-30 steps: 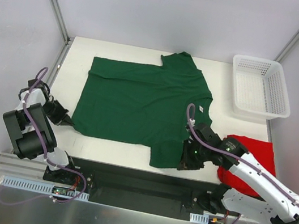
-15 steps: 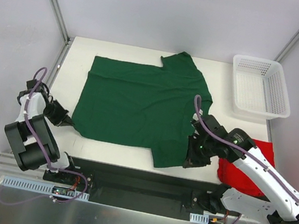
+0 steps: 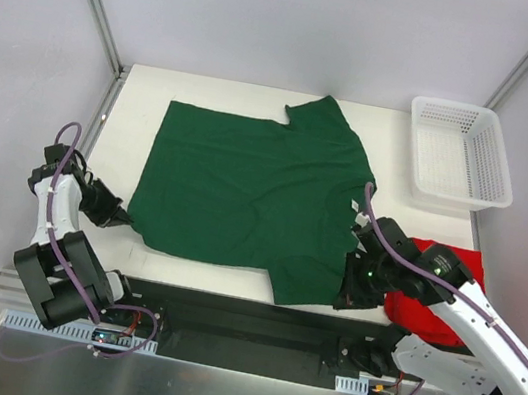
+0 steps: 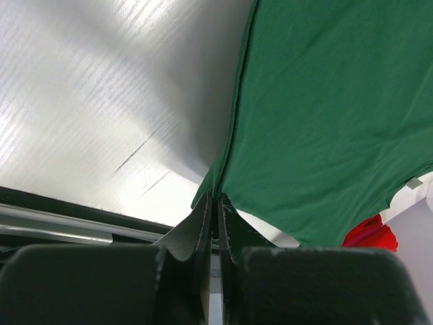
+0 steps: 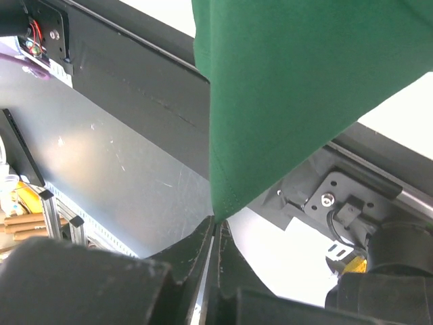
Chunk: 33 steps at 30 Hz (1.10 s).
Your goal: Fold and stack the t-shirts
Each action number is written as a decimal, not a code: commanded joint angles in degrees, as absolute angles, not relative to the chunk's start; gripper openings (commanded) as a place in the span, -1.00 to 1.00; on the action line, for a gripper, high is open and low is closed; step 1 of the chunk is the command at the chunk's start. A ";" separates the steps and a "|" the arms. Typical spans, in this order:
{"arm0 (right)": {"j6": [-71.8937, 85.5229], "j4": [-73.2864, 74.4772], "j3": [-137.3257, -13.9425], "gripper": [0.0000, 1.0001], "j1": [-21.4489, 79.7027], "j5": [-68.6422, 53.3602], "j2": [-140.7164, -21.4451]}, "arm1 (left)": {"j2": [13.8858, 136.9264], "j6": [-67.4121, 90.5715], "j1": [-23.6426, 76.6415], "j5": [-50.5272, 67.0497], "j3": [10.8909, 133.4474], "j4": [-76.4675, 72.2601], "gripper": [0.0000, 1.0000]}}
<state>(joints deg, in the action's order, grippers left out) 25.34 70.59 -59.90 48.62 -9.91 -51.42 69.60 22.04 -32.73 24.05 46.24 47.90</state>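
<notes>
Small pale tag (image 3: 355,206) at collar of green t-shirt (image 3: 245,189), right of centre; writing too small to read. White basket (image 3: 459,154) at upper right of counter (image 3: 137,105), mesh floor showing. Left pincer (image 4: 216,203) clenched on green t-shirt's lower-left corner, at left of frame. Right pincer (image 5: 215,227) clenched on lower-right sleeve. Red t-shirt (image 3: 473,263) bunched at lower right, beside basket's near end.
</notes>
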 commanded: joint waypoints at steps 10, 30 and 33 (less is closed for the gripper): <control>29.53 75.41 -59.33 -0.97 50.18 -11.60 -46.93 | 63.63 21.53 -33.13 24.96 44.91 53.35 -1.00; 32.17 78.22 -67.93 -0.97 57.57 -3.96 -52.12 | 60.12 22.67 -32.70 27.07 47.28 55.90 -1.00; 31.03 78.66 -69.52 -0.98 57.39 -1.77 -53.35 | 59.68 23.46 -32.78 28.21 47.55 55.02 -1.00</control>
